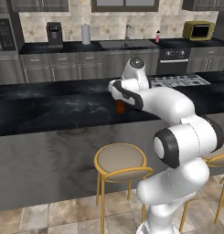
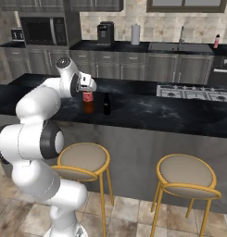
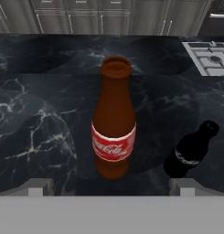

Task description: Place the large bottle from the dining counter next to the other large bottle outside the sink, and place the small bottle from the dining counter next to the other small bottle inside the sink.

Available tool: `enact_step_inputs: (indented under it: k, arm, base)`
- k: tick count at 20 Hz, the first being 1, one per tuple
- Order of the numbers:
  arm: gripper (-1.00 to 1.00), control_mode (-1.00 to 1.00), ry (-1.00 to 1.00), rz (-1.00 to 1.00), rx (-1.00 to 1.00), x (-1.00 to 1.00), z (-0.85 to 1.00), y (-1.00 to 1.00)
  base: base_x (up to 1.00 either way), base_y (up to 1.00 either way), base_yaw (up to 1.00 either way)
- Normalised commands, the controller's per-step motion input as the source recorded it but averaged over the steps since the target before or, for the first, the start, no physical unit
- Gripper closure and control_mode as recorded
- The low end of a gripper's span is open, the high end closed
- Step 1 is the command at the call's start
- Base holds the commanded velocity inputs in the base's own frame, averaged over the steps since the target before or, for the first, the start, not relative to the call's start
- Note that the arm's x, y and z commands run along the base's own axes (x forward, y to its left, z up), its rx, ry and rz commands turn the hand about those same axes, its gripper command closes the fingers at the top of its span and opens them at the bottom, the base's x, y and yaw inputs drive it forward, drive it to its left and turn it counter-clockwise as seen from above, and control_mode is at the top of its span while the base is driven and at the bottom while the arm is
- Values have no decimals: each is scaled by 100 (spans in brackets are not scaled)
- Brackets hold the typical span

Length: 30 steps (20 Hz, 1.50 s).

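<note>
The large bottle [image 3: 113, 123] is dark brown glass with a red label, and it stands upright on the dining counter [image 2: 147, 113]. The small bottle [image 3: 191, 148], black, stands just to its right, apart from it. My gripper [image 3: 111, 189] hovers open above and slightly in front of the large bottle, one fingertip out to each side and nothing between them. From the right base view the hand [image 2: 85, 85] sits right over the large bottle [image 2: 88, 104], with the small bottle [image 2: 106, 104] beside it. Far back, the sink [image 2: 179, 46] lies in the rear counter, and the other large bottle [image 2: 217, 40], pink, stands to its right.
Yellow-framed stools [image 2: 82, 159] [image 2: 186, 176] stand in front of the dining counter. A cooktop [image 2: 193, 92] lies on the right of the counter. On the rear counter are a coffee machine [image 2: 105, 32] and a paper roll [image 2: 135, 34]. A yellow oven [image 1: 199, 30] sits at the back right.
</note>
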Motion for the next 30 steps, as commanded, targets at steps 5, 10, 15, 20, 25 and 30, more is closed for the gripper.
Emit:
enact_step_inputs:
  k: [5, 10, 15, 20, 25, 30]
  arm:
    - [-100, -100, 0, 0, 0, 8, 0, 0]
    - [-100, -100, -1, 0, -2, 11, -1, -4]
    - [-100, -100, -1, 0, -1, 11, -1, -11]
    - [-100, -100, 0, 0, 0, 21, -5, -4]
    - [-100, -100, 0, 0, 0, 27, -10, 0]
    - [-100, -100, 0, 0, 0, 31, -10, 0]
  base:
    - [0, 0, 0]
    - [0, 0, 0]
    - [0, 0, 0]
    - [0, 0, 0]
    - [0, 0, 0]
    - [0, 0, 0]
